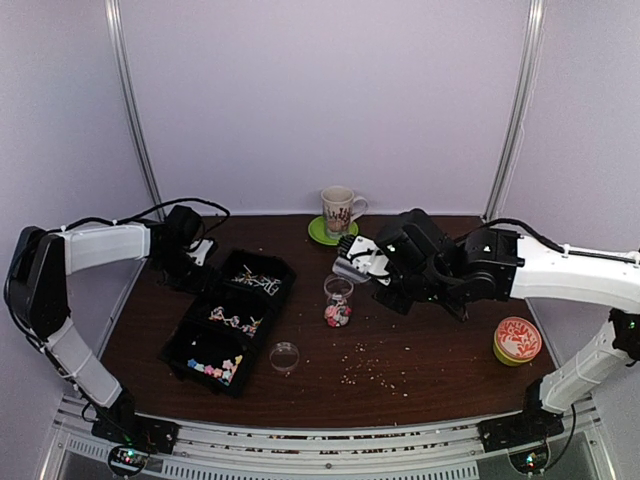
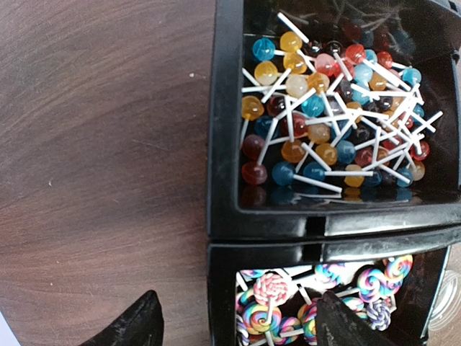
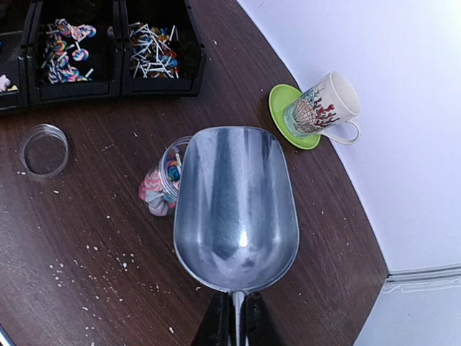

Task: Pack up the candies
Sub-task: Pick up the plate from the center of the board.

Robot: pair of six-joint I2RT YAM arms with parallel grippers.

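- An empty metal scoop (image 3: 235,205) fills the right wrist view. Its thin handle is clamped between the closed fingers of the right gripper (image 3: 234,318). Its bowl is held above the table, overlapping the mouth of a small clear jar (image 3: 164,186).
- The left gripper (image 2: 238,317) is seen spread wide with nothing held. One finger is over bare table and the other over the swirl-lollipop compartment.
- The candies (image 2: 315,108) are found mostly in a black three-compartment tray (image 2: 223,144). Ball lollipops are kept in the far compartment, swirl lollipops in the middle and pastel stars in the nearest. A few pieces are already in the jar.
- The jar's lid (image 3: 45,150) lies on the table, apart from the jar and near the tray.
- The candies are judged tiny, light and hard, with thin sticks that are likely to tangle and snap. Single pieces would probably be pinched poorly. They are better taken by sliding the scoop under the heap.
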